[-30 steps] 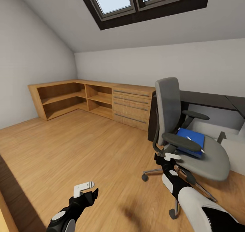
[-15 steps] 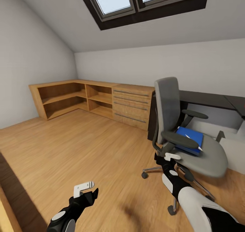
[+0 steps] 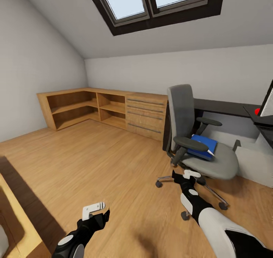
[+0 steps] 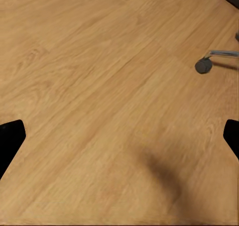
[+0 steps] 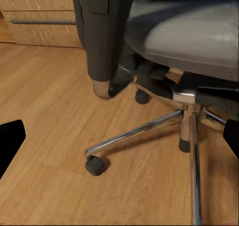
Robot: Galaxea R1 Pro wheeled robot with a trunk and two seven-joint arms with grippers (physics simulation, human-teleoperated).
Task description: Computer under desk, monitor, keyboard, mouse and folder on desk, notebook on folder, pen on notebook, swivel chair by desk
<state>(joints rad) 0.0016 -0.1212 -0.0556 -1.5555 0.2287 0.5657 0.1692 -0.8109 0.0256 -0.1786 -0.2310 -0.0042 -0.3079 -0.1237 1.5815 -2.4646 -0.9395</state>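
Both grippers, left (image 3: pixel 99 211) and right (image 3: pixel 185 173), hang empty with jaws apart above the wood floor (image 3: pixel 94 163). One grey swivel chair (image 3: pixel 197 136), black armrests. One blue folder (image 3: pixel 203 146) on its seat. Black desk (image 3: pixel 223 108) behind.

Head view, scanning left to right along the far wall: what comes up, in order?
Open wooden shelves → light-wood drawer chest → swivel chair carrying the blue folder → black desk → monitor at the frame edge.
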